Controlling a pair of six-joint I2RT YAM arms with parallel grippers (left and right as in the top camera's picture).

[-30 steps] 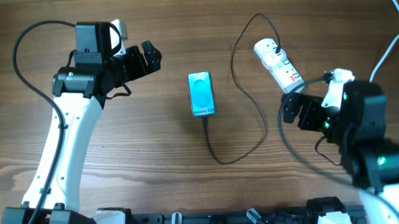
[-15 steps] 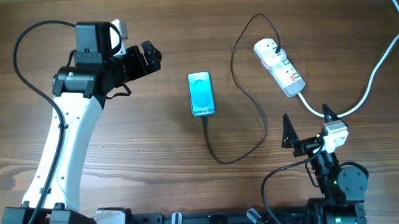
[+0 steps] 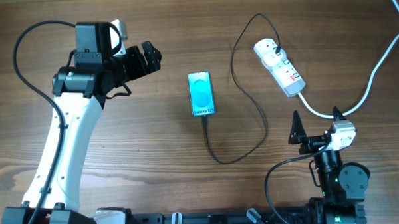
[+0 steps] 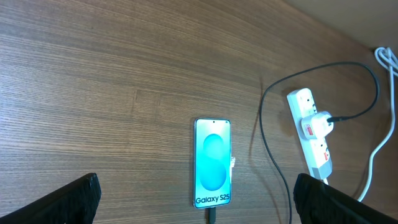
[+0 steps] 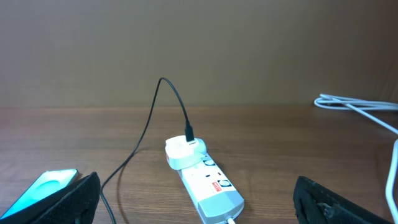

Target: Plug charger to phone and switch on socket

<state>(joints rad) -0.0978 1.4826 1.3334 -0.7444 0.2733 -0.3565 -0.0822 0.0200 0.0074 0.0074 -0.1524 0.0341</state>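
Observation:
The phone (image 3: 201, 93) lies flat mid-table, its teal screen lit, with the charger's black connector (image 3: 204, 120) in its near short edge. The black charger cable (image 3: 261, 123) loops right to a white plug (image 3: 269, 50) seated in the socket (image 3: 286, 74). My left gripper (image 3: 144, 59) is open and empty, left of the phone. In the left wrist view the phone (image 4: 212, 163) lies between its fingers (image 4: 68, 199). My right gripper (image 3: 315, 121) is open and empty, near the front edge below the socket. The right wrist view shows the socket (image 5: 211, 186) with a red switch (image 5: 219, 184) and the plug (image 5: 185, 152).
The socket's thick white cord (image 3: 371, 79) runs from its near end up to the far right corner, passing close to my right gripper. It also shows in the right wrist view (image 5: 354, 104). A dark wall rises behind the table's far edge.
My right arm has drawn back from beside the socket to the table's front edge, then shifted slightly right. The left arm, phone and cable have not moved.

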